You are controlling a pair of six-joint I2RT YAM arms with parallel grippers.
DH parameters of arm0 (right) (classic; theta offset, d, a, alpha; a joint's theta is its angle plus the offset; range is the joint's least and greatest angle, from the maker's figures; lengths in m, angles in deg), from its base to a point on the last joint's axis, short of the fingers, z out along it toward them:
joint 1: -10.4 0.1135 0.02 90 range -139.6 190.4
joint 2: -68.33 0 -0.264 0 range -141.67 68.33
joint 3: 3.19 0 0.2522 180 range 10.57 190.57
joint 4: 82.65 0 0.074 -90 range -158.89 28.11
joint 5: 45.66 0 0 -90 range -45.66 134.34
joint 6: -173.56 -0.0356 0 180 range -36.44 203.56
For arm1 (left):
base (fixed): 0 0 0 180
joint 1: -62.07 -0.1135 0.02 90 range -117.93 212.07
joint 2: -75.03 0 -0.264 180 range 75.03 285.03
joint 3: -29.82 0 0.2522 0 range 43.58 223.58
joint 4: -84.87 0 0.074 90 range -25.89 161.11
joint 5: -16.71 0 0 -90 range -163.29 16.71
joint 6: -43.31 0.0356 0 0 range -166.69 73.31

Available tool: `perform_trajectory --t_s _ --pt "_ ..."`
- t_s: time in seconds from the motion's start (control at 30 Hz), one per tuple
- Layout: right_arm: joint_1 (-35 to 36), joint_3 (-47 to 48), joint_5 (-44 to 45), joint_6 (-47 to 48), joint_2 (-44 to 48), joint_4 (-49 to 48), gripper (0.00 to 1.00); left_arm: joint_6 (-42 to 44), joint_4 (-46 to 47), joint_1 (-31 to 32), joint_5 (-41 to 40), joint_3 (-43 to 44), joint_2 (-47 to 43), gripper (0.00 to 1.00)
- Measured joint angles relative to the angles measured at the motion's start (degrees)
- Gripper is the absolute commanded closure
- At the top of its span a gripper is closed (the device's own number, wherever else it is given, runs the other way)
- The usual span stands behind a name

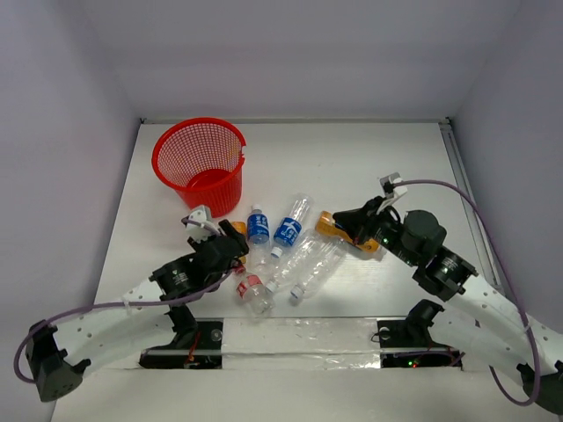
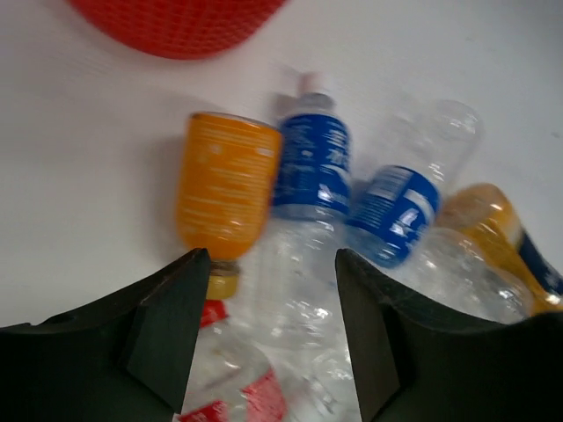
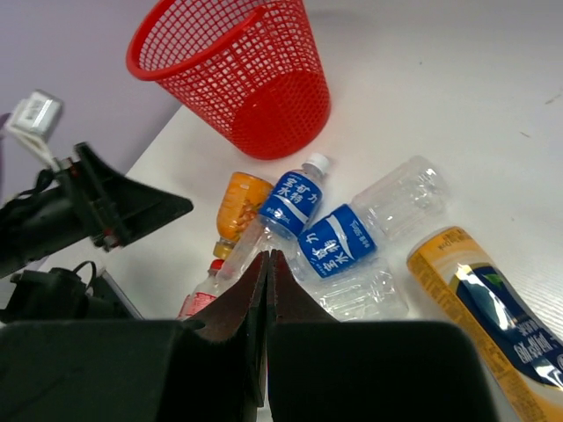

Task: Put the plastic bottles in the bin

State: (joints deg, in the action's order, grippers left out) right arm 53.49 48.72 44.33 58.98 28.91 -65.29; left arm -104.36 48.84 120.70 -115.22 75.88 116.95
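Several plastic bottles lie clustered on the white table. There is a small orange one, two with blue labels, two clear ones, a red-labelled one and a bigger yellow-orange one with a dark label. The red mesh bin stands upright at the back left. My left gripper is open, low by the small orange bottle, holding nothing. My right gripper is shut and empty, above the cluster's right side, next to the yellow-orange bottle.
The enclosure's walls stand at the back and on both sides. The bin also shows in the right wrist view, with my left arm at its left. A taped strip runs along the table's near edge.
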Motion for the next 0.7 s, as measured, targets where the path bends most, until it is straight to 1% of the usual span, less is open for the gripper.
perform_trajectory --t_s 0.1,0.17,0.2,0.27,0.37,0.5,0.6,0.7 --pt "0.0 -0.6 -1.6 0.0 -0.9 -1.9 1.0 0.5 0.7 -8.6 2.1 -4.3 -2.3 0.29" --pt "0.0 -1.2 -2.4 0.0 -1.1 -2.6 0.99 1.5 2.3 -14.4 4.5 -6.7 -2.9 0.23" --pt "0.0 -1.6 -2.7 0.0 -1.1 -2.9 0.98 2.2 3.1 -16.7 5.2 -7.3 -2.6 0.19" --pt "0.0 -2.6 -3.2 0.0 -1.1 -3.3 0.97 3.4 4.5 -20.0 6.8 -7.6 -0.7 0.16" --pt "0.0 -4.3 -3.5 0.0 -1.1 -4.0 0.95 5.6 8.4 -22.4 8.5 -7.6 4.3 0.14" --pt "0.0 -5.4 -3.7 -0.1 -1.1 -4.0 0.92 8.5 13.5 -24.3 11.5 -7.6 11.4 0.15" --pt "0.0 -5.5 -3.6 -0.1 -1.1 -4.1 0.92 10.2 17.2 -25.5 13.4 -7.6 14.3 0.18" --pt "0.0 -6.1 -3.6 -0.1 -1.0 -4.2 0.91 11.5 20.2 -26.3 14.8 -7.6 16.2 0.18"
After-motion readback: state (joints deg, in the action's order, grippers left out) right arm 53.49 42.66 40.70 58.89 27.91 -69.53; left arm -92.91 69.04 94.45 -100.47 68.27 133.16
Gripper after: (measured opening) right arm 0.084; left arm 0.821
